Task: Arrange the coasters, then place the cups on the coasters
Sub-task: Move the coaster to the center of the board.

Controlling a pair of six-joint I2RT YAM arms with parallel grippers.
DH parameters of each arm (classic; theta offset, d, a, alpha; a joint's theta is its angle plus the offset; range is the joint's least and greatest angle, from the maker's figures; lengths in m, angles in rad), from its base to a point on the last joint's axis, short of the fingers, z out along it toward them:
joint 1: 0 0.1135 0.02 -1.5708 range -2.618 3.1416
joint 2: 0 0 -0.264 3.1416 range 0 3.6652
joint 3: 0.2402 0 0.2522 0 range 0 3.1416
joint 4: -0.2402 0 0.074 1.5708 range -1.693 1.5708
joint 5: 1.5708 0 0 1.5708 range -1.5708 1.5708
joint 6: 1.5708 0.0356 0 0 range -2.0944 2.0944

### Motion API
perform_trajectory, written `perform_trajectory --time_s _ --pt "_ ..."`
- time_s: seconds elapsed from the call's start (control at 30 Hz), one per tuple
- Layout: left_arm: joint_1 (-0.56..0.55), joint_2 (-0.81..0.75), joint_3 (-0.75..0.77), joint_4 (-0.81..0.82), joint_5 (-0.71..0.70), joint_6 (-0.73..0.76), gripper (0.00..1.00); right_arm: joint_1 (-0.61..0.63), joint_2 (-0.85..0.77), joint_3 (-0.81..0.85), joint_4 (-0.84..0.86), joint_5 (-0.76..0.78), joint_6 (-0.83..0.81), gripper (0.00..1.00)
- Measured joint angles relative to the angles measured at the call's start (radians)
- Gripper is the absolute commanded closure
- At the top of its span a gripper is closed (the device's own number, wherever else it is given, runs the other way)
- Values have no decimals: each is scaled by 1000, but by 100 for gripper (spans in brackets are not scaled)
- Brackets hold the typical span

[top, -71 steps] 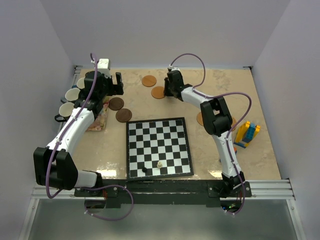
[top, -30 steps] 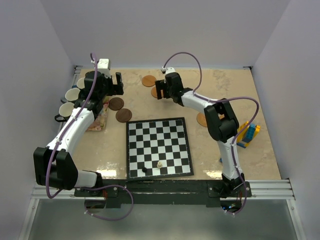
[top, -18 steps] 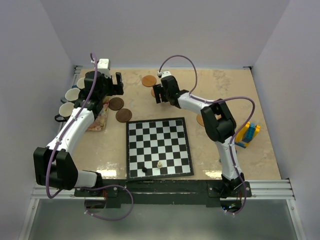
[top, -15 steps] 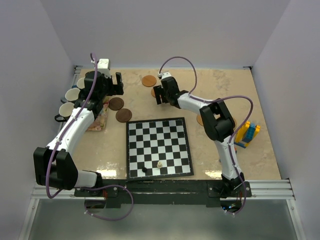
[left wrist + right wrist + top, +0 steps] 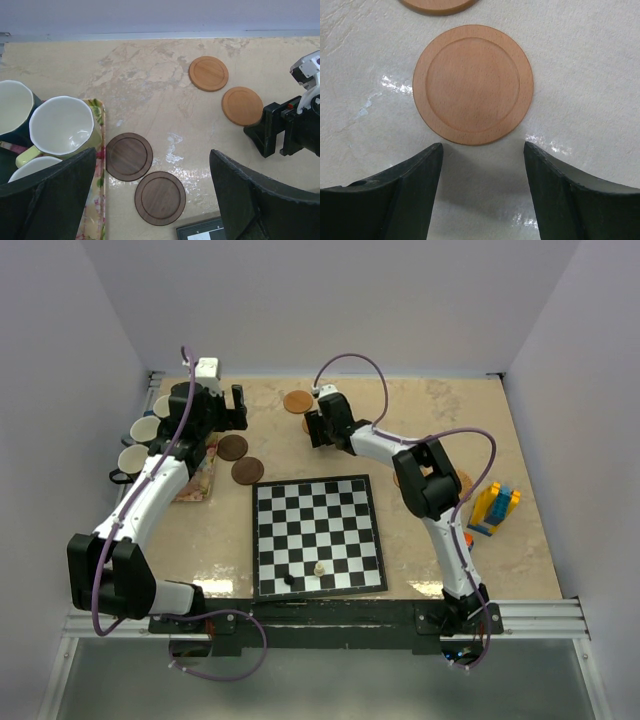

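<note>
A tan coaster lies flat on the table, far middle, just ahead of the right gripper, whose jaws stand apart and empty. The coaster looks light, stiff and thin, so pinching across opposite rim edges seems best. The left gripper gapes wide, holding nothing.

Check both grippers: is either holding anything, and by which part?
Nothing is held. The right gripper hangs open beside a tan coaster, not gripping it; the left gripper is open and empty.

Top camera: high behind my bases, looking down on whole table. Left wrist: raised, tilted toward far wall. Right wrist: close, straight down on tan coaster, also in left-wrist view.
</note>
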Motion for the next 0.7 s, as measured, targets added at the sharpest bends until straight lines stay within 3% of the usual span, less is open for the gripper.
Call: perform_trajectory --time_s 0.7 --pt "0 10 0 0 4 -1 0 0 50 79 -15 3 11 33"
